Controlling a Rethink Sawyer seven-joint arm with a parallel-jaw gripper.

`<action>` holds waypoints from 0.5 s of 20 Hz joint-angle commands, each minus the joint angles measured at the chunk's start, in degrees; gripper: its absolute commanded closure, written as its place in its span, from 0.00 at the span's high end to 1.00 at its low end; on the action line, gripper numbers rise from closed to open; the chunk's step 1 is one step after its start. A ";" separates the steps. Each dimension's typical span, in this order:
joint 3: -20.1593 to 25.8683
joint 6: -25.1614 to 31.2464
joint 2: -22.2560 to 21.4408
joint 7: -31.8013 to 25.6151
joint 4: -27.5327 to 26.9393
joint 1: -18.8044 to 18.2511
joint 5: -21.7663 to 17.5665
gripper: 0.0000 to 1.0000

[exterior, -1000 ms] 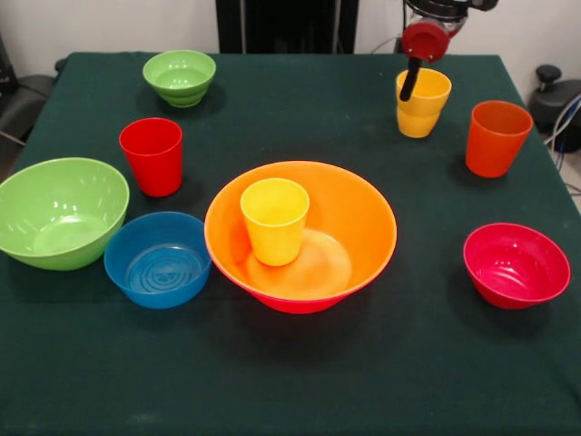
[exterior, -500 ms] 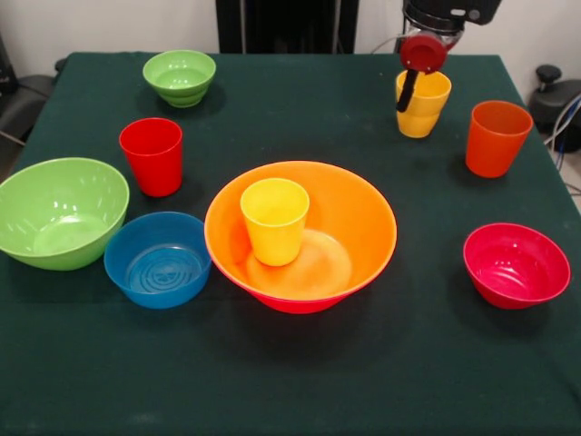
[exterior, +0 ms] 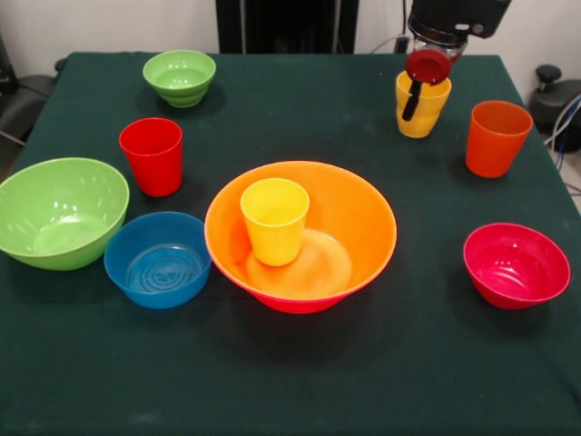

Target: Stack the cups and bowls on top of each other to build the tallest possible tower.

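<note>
The large orange bowl sits nested in the pink bowl at the table's middle, with a yellow cup upright inside it. A second yellow cup stands at the far right. My gripper hangs right at this cup's rim and partly covers its front. An orange cup stands right of it. A red cup, a medium-large green bowl, a small blue bowl, a small green bowl and a small red bowl stand apart on the cloth.
The table is covered with a dark green cloth. The green and blue bowls touch at the left. The robot's black pedestal stands behind the far edge.
My gripper has come down from above the far yellow cup to its rim. The cups and bowls have not moved.
</note>
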 commanded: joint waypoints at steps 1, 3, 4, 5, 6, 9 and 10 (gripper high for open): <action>8.26 -2.75 2.26 6.96 0.48 -0.01 1.91 1.00; 8.32 -3.02 2.26 6.85 0.74 -0.02 1.71 1.00; 8.56 -3.22 2.15 6.66 1.03 -0.29 1.55 1.00; 8.29 -3.01 2.10 6.50 1.13 -0.36 1.39 1.00; 8.31 -2.75 1.97 6.17 1.30 -0.54 1.16 1.00; 7.82 -0.81 1.87 4.76 1.02 -0.73 0.28 1.00; 7.34 -0.13 1.91 4.65 0.80 -0.49 0.17 1.00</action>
